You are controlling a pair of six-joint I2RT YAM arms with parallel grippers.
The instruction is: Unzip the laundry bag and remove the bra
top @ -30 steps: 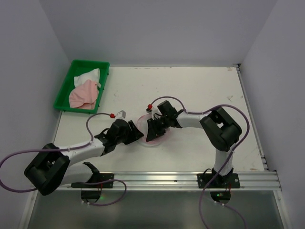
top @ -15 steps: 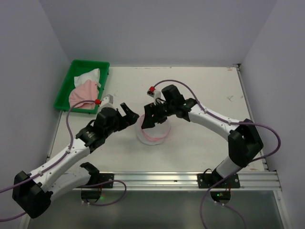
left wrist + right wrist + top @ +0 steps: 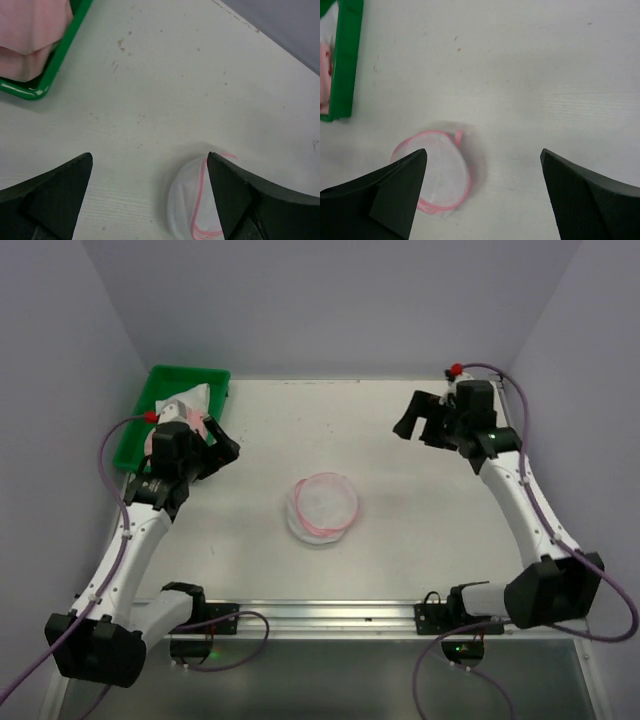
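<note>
The laundry bag (image 3: 322, 508), a small round drum of translucent white mesh with pink zip trim, stands alone at the table's middle. It also shows in the left wrist view (image 3: 192, 200) and in the right wrist view (image 3: 432, 167). Nothing shows through its mesh. A pink garment with a rounded cup (image 3: 30, 25), apparently the bra, lies in the green tray (image 3: 190, 372). My left gripper (image 3: 215, 450) hovers open by the tray's near right corner, well left of the bag. My right gripper (image 3: 418, 425) hangs open and empty at the far right.
The green tray (image 3: 60, 55) sits at the far left corner and also holds a white cloth (image 3: 185, 398). Its edge shows in the right wrist view (image 3: 347, 60). Walls close in on the left, back and right. A metal rail (image 3: 350, 615) runs along the near edge.
The right gripper let go of the bag, and both grippers opened wide and pulled away, the left toward the tray, the right to the far right. The bag now stands free.
</note>
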